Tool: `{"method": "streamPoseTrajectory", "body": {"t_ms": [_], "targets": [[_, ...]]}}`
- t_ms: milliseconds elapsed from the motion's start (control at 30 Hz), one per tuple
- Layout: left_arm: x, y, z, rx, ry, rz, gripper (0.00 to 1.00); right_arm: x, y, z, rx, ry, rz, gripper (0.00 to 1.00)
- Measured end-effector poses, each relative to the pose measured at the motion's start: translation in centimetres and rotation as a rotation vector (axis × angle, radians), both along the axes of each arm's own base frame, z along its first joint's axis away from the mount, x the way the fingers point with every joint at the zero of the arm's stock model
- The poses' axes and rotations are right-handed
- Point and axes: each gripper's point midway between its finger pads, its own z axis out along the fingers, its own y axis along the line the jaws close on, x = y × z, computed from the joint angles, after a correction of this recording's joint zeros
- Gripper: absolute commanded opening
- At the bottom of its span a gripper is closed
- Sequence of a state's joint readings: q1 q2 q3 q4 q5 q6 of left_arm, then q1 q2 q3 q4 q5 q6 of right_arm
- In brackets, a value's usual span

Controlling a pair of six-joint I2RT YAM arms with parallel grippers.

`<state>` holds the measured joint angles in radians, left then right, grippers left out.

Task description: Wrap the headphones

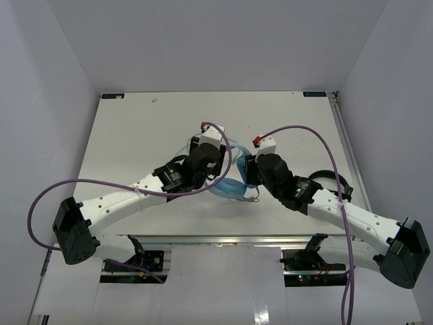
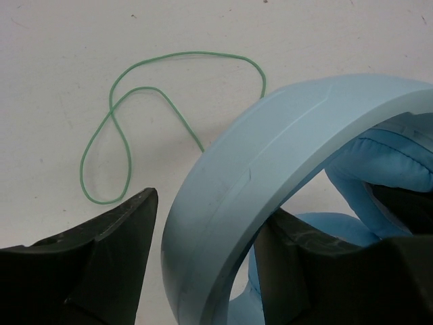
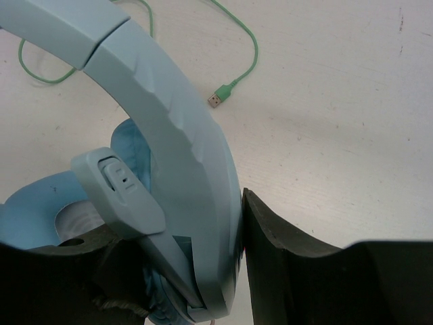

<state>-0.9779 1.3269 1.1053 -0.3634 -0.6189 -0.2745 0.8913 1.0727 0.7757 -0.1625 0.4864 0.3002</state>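
The light blue headphones (image 1: 229, 188) are held up over the table's middle, between my two grippers. My left gripper (image 1: 225, 164) straddles the wide headband (image 2: 270, 142). Its left finger (image 2: 115, 250) stands a small gap off the band and its right finger (image 2: 304, 271) is against the band's inner side. My right gripper (image 1: 246, 173) is shut on the headphones (image 3: 169, 135) near the earcup joint, with its right finger (image 3: 284, 271) pressed on the band's outer face. The thin pale green cable (image 2: 122, 101) lies in loose loops on the table, and its plug (image 3: 218, 98) lies free.
A black curved object (image 1: 336, 178), possibly other headphones, lies under my right arm near the table's right side. A metal rail (image 1: 348, 145) runs along the right edge. White walls enclose the table on the left, back and right.
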Motion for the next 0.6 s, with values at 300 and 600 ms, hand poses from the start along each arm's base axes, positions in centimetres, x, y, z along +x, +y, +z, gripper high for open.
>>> {"method": "streamPoseTrajectory", "body": {"t_ms": [300,600], "targets": [[-0.1,0.2,-1.6,0.085,0.013,0.006,0.22,-0.2,-0.1,-0.4,-0.013,0.014,0.004,0.08],[-0.7,1.0,-3.8,0.164,0.066,0.032,0.0,-0.3,0.2,-1.8,-0.064,0.055,0.042,0.64]]}}
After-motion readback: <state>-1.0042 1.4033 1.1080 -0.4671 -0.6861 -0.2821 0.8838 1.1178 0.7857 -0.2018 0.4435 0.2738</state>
